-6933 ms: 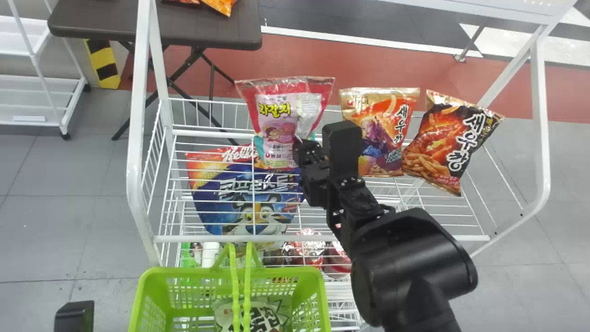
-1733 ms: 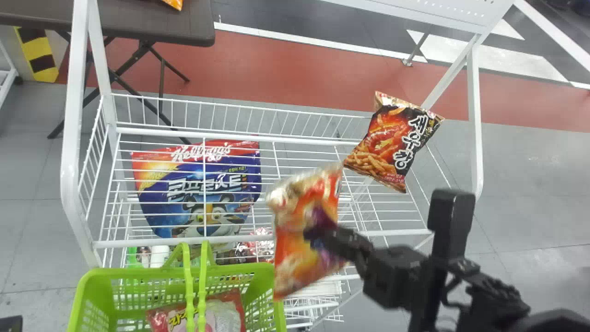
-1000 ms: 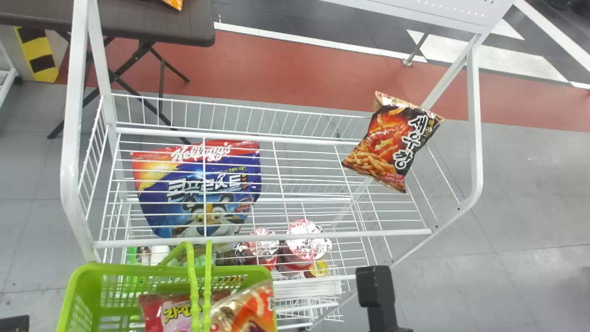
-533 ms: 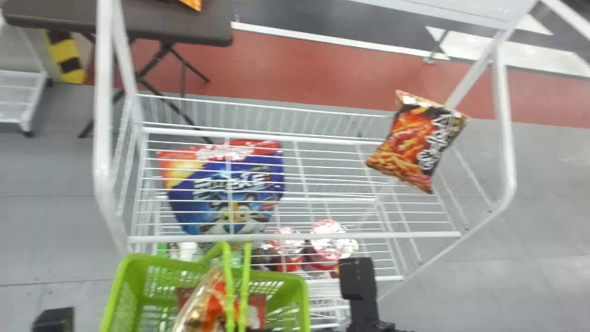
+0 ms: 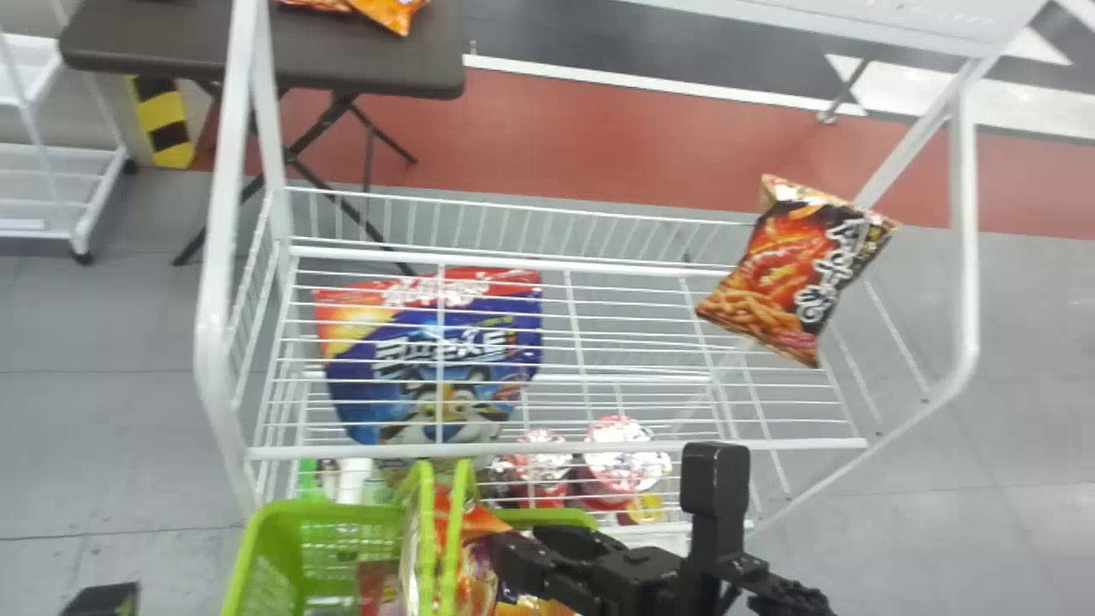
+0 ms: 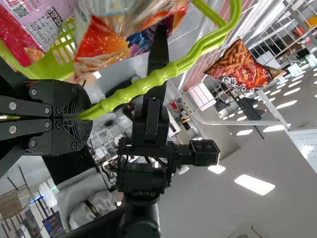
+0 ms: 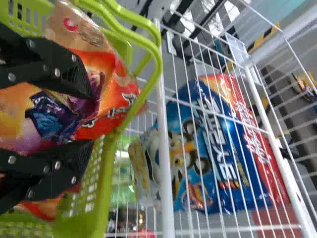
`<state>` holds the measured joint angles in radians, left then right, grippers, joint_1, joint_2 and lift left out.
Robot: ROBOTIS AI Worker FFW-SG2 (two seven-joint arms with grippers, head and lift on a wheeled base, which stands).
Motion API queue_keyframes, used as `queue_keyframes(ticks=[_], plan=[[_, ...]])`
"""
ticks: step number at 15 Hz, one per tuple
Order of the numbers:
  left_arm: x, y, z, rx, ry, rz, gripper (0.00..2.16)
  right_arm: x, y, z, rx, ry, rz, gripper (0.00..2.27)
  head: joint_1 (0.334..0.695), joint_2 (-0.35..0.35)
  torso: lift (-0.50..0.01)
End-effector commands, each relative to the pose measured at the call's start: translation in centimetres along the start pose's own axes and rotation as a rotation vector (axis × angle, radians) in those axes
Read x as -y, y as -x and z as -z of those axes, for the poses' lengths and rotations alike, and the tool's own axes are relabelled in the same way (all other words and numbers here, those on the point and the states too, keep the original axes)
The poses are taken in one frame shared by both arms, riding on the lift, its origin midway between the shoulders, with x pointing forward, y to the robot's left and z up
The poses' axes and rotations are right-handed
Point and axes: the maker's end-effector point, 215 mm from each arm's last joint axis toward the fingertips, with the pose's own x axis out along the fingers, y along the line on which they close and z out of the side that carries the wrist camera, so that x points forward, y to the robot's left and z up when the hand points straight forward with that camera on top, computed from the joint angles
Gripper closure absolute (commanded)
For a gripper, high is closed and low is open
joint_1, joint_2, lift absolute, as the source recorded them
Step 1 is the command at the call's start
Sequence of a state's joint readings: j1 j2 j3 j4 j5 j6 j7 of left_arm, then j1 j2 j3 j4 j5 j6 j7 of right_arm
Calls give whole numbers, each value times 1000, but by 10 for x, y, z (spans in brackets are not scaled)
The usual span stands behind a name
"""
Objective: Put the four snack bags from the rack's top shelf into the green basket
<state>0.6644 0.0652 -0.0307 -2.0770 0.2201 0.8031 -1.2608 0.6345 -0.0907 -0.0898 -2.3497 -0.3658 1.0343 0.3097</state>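
“Left pincer first, please: together or apart?”

“Closed on the handles of the green basket. Inside is a pink snack bag; its label carries small print.”

“And moving right?”

“Behind the white rack's wires, a large blue and red pouch with bold white lettering and a cartoon face. In front of it, at the basket mouth just beside the handles, an orange snack bag, roughly upright along its long side, light lettering near one edge.”

“Who has that one?”

“Right pincer, reaching in from the right, opening on the bag, film bulging between its fingers. Basket space lies below, and the pincer is already letting go. Handles could snag the film.”

“Anything farther right?”

“One black and orange snack bag, at the top shelf's right end, long axis tilted, big white characters down its front. It lies beyond the right pincer, forward and to the right; the right arm is nearer.”
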Motion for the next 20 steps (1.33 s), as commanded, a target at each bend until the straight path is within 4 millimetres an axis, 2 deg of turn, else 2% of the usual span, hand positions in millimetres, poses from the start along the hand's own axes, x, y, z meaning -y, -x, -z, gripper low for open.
queue_keyframes(ticks=[1, 3, 5, 6, 9, 10, 13, 16, 19, 20], plan=[[0, -1, 0, -1, 0, -1, 2121, 18, 10, -19, 46, 10, 28, 49, 695, -336, 0], [0, -2, 1, -1, 1, 0, 2118, 35, 21, -70, 209, 59, 63, 49, 695, -350, 0], [0, -2, 1, -1, 1, -1, 2118, 54, 39, -133, 409, 137, 131, 49, 695, -350, 0], [-1, -2, 1, -3, 0, -3, 2118, 70, 46, -161, 480, 171, 193, 49, 695, -350, 0], [-1, -2, 2, -6, 0, -2, 2121, 119, 61, -229, 640, 249, 395, 49, 695, -350, 0], [-1, -1, 2, -8, 0, -4, 2118, 135, 67, -244, 674, 258, 470, 49, 695, -350, 0], [-2, 0, 3, -12, -1, -7, 2118, 202, 85, -273, 713, 225, 696, 49, 695, -350, 0], [-4, 1, 3, -13, -1, -9, 2121, 256, 94, -288, 697, 188, 798, 63, 695, -350, 0], [-5, 0, 3, -14, 0, -10, 2121, 290, 79, -278, 597, 151, 843, 63, 695, -350, 0], [-5, 0, 3, -14, 0, -10, 2121, 303, 68, -264, 522, 119, 860, 63, 695, -350, 0]])
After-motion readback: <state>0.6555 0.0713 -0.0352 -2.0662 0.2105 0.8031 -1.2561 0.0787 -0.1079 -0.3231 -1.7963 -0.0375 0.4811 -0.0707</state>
